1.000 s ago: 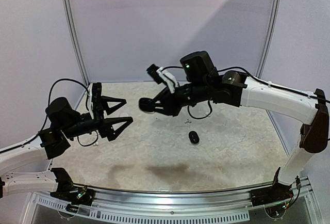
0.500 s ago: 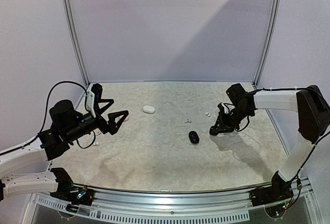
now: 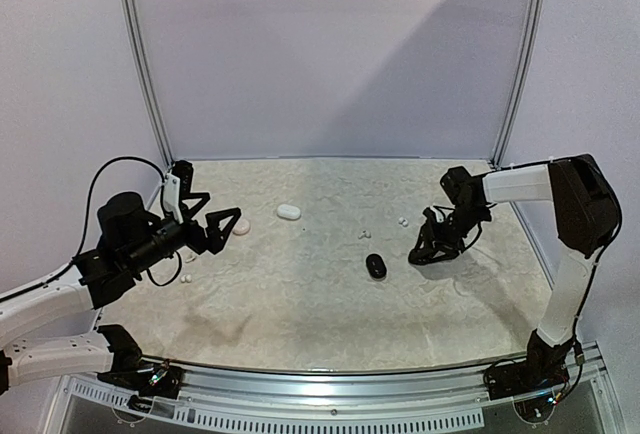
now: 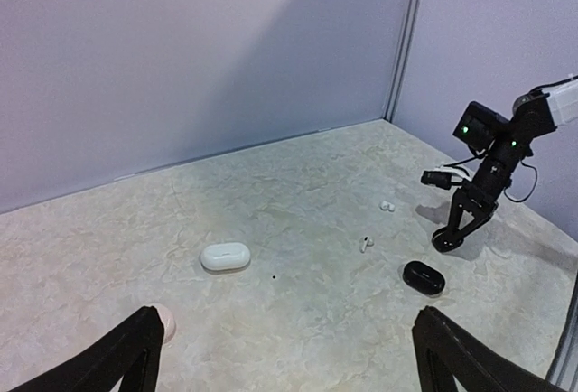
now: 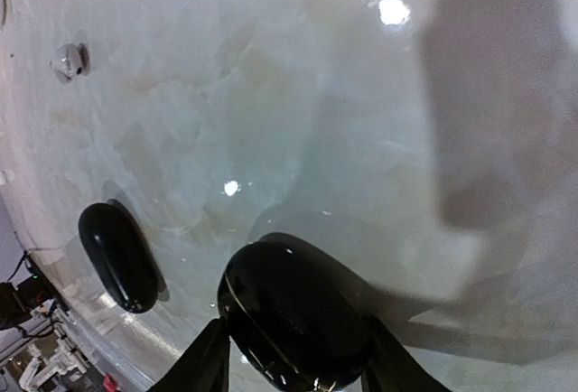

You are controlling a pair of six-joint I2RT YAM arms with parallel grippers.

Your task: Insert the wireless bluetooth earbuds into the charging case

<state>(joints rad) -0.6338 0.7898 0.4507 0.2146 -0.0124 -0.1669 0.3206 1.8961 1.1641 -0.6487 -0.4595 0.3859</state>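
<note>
Right wrist view: right pincer (image 5: 293, 363) straddles black case (image 5: 287, 309), grip unclear; left pincer (image 3: 214, 212) splayed, out of view

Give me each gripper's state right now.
Left gripper: open, holding nothing.
Right gripper: fingers flank a black case; whether it is gripped cannot be told.

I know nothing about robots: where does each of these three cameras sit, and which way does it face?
Top external: high behind the arms, looking down over the table; both arms, left gripper and right gripper show.
Left wrist: on the left arm, facing across the table toward the right gripper; its own fingers frame the bottom.
Right wrist: looks steeply down at the table; its fingers flank a glossy black oval.
Shared: all three show the black case lying on the table.
</note>
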